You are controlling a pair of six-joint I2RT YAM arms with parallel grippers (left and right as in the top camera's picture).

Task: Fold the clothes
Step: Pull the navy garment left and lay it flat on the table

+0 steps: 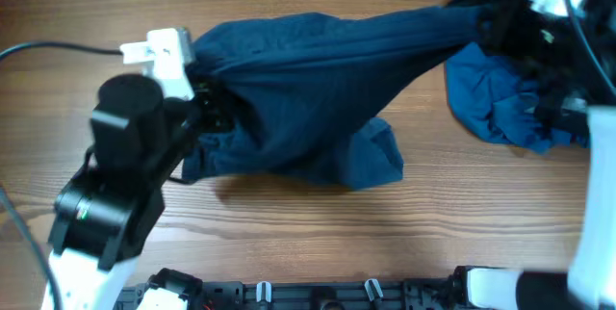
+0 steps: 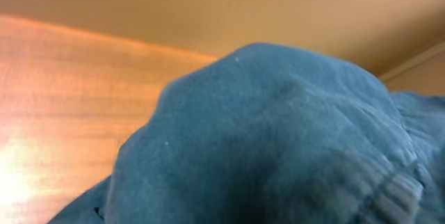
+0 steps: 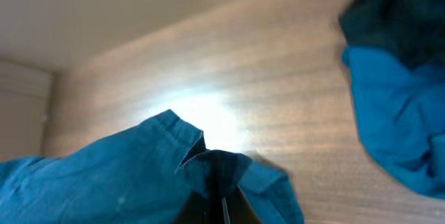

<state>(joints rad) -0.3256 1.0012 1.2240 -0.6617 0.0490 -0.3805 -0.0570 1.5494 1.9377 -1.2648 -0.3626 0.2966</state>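
**Shorts strung out between both arms**

The navy shorts (image 1: 318,79) are pulled out long across the counter (image 1: 289,238). They run from the left fingers (image 1: 200,103) up to the right fingers (image 1: 496,16) in the far right corner. Both sets are clenched on the shorts, one at each end.

From overhead the top edge looks tight and the lower part sags. One leg (image 1: 371,161) droops down and rests on the wood near the middle. The left end is bunched up, and the left fingers are mostly buried in cloth.

The left wrist cam is basically useless. About the lower half is shorts (image 2: 278,133) right up against the lens, with a ribbed band (image 2: 389,193) at the lower right and a strip of counter (image 2: 55,99) on the left. You can't make out the fingers themselves in that view.

The right wrist cam is a bit better. A folded corner of the shorts (image 3: 208,165) is pinched at the bottom centre, and the rest trails off to the lower left.

There's also a crumpled blue pile (image 1: 500,108) on the counter at the right, near the right arm. In the right wrist view a darker piece (image 3: 400,8) sits at the far end of that pile (image 3: 396,120). From above the shorts pass right by the pile's edge, and I honestly can't tell if they touch.

A black cable (image 1: 58,50) runs in from the left edge.
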